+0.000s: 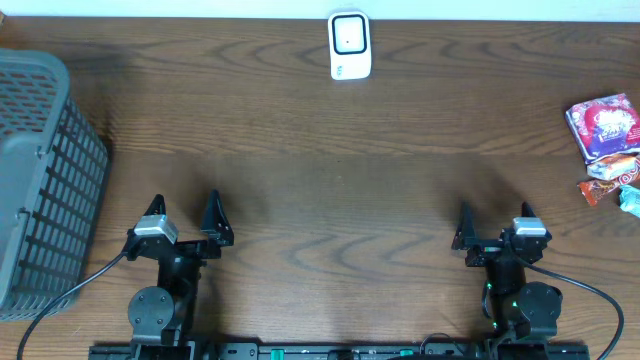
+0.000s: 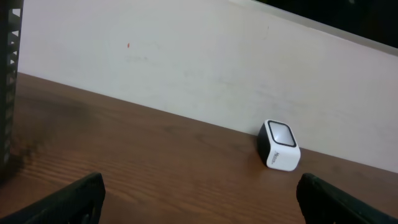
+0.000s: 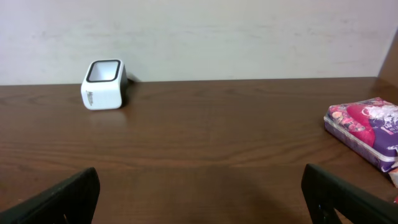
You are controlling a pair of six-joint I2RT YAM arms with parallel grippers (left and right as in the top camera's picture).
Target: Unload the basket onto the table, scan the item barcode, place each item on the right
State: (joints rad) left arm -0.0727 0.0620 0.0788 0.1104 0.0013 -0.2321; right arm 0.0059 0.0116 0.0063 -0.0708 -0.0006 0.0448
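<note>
Left pincer point(image 1: 184, 208) and right pincer point(image 1: 495, 222) sit at the table's point(image 1: 330, 170) near edge in the overhead view, both spread wide and empty. The white barcode scanner point(image 1: 350, 45) stands at the far edge, the purple snack packet point(image 1: 603, 125) far right, a grey basket point(image 1: 40, 170) left. The left wrist view has the scanner ahead-right. The right wrist view has the scanner ahead-left and the packet at right.

- Centre of the table point(image 1: 330, 180) is bare wood, an open lane from the near edge straight to the scanner point(image 1: 350, 45) at the far edge.
- Left side: grey basket point(image 1: 40, 180) walls it off.
- Right edge: snack packets point(image 1: 603, 127) clustered there, well apart from the scanner.
</note>
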